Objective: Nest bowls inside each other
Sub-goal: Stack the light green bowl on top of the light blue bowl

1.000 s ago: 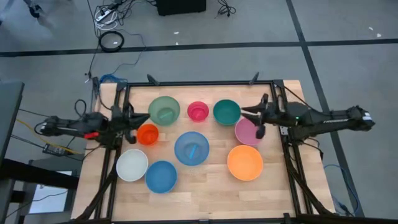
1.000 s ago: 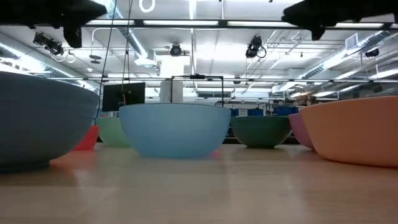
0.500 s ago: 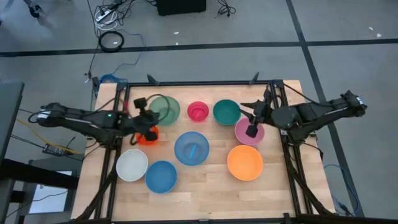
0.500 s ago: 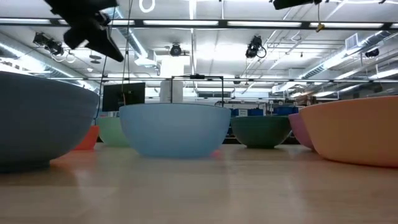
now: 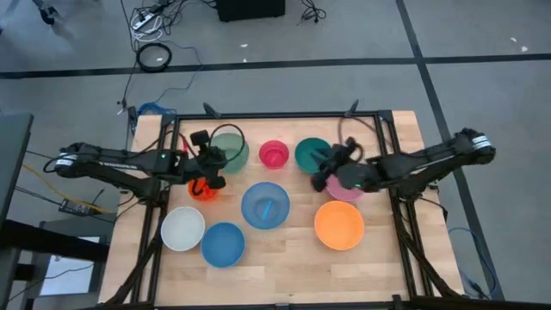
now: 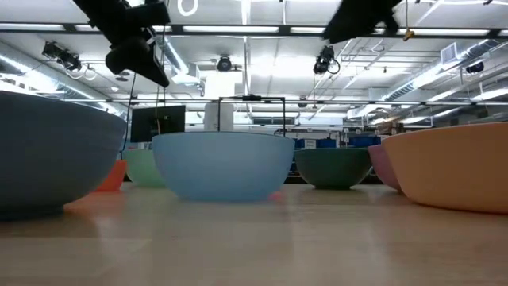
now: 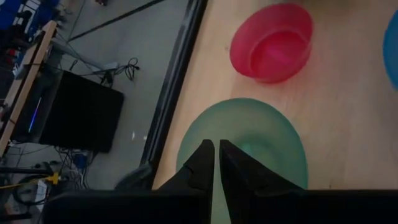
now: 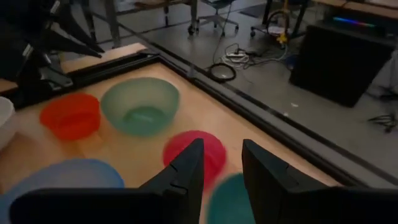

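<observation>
High view: nine bowls sit singly on the bench (image 5: 284, 267), none yet nested. At the left end are the white bowl (image 5: 182, 228) and, just beside it, the blue bowl (image 5: 223, 244). Above them the left pincer (image 5: 203, 148) hangs over the gap between the red-orange bowl (image 5: 201, 188) and the green bowl (image 5: 232, 148). Its own wrist view shows the fingers (image 7: 200, 163) pressed almost together, with only a thin slit between them and nothing in it, looking down into the green bowl.

The light blue bowl (image 5: 265, 205) sits in the middle, with the small pink bowl (image 5: 274, 154) behind it. To the right are the teal bowl (image 5: 310, 153), the mauve bowl (image 5: 344, 188) and the orange bowl (image 5: 339, 225). The right pincer (image 5: 330, 165) hovers between the teal and mauve bowls, its fingers (image 8: 186, 165) spread apart and empty.

The bowls look light and smooth, and several stand close together. If the left pincer comes down nearly closed, it will likely strike a rim rather than straddle it, tipping or skating the bowl into its neighbour. The right pincer, if lowered between two bowls, could clip the mauve rim and push it against the orange bowl. Choosing a bowl too wide for its target would leave it perched on top rather than seated.
</observation>
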